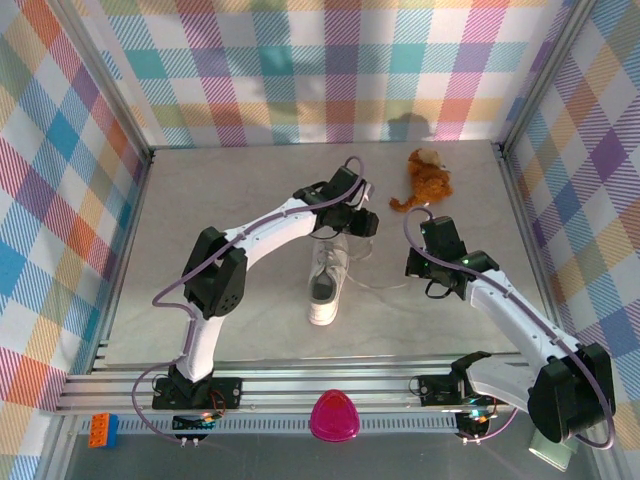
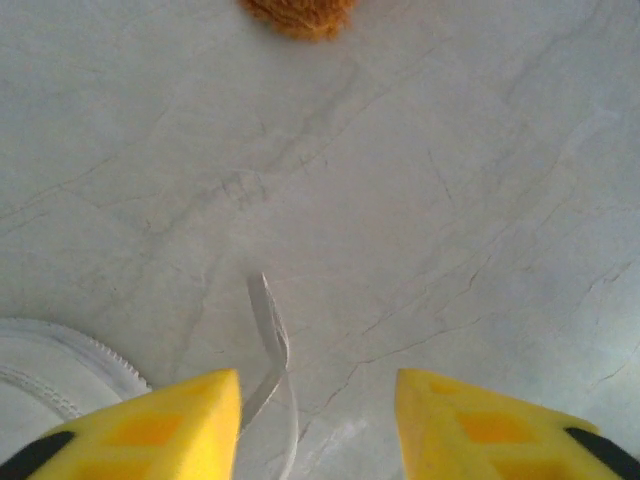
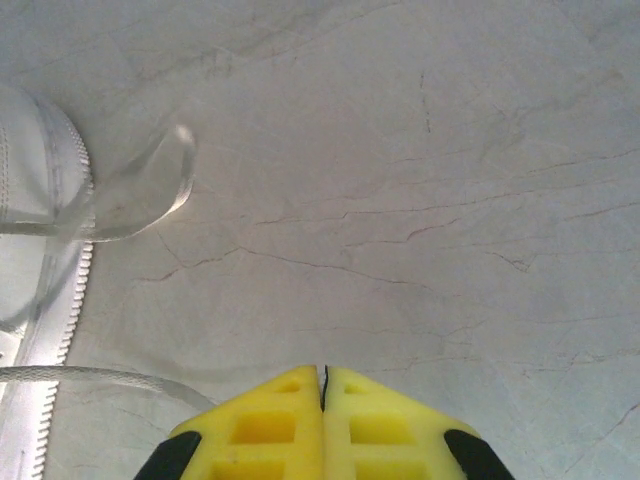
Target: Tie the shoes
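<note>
A single white sneaker (image 1: 328,283) lies in the middle of the pale marbled tabletop (image 1: 230,190), toe pointing away from the arms and heel toward them. Its laces trail loose over the surface, and no knot or bow can be seen, so the tying seems to be at an early step: gathering the two lace ends.

The left gripper (image 2: 318,375) hangs just beyond the toe with its yellow fingers standing apart and nothing between them pinched. One lace end (image 2: 268,330) lies flat on the tabletop inside that gap, close to one finger, curling toward the rim of the sole. A brown plush toy (image 1: 428,178) sits farther back, well apart from the shoe.

The right gripper (image 3: 323,372) is on the other side of the sneaker with its fingers pressed tight together. A second lace (image 3: 100,375) runs from the shoe straight to its fingertips and disappears under them. It looks pinched there, though the contact itself is hidden.

The next move likely calls for the left gripper to come down and close squarely on the thin lace end, which lies flat and could slip out sideways.

As for containers, the sneaker's own opening is the nearest thing to one; its grey inside looks empty from above.
</note>
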You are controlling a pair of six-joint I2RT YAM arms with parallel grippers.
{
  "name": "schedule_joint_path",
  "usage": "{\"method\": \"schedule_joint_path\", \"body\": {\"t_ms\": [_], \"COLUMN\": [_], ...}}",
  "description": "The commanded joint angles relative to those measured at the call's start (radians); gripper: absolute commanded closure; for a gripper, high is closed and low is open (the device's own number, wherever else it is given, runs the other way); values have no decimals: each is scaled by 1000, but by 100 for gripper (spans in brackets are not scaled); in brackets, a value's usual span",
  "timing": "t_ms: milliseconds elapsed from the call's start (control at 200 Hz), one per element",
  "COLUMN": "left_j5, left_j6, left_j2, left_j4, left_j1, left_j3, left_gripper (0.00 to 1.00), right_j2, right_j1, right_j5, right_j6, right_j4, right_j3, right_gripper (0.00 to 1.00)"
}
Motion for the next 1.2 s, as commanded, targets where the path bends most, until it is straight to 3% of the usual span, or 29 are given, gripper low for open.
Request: {"method": "schedule_joint_path", "body": {"t_ms": [0,265,390,735,910,1040,1195], "left_j5": [10,45,56,87,74,73,99], "left_j6": [-7,-46,-51,-34,2,31,71], "left_j2": [-65,-239,-339,-590,-655,-654,-608], "left_j4": [17,55,72,71,51,42,35], "left_j1": [43,210,291,481,530,542,544], "left_j3": [41,-146,-264,-596,-704,-740,-736], "left_gripper": [51,48,48,48,48,47,46], "right_j2": [28,250,401,868,988,1017,1004], "right_j1": [8,139,180,256,290,291,290], "right_j5": [2,41,-5,-342,-467,-482,-380], "right_j6": [-63,-192,-313,-584,-644,-645,-611], "right_j4": [-4,-25,-24,-156,-230,-252,-251], "right_j3": [72,366,546,1067,1172,1180,1181], "right_gripper": [100,100,100,100,99,94,68]}}
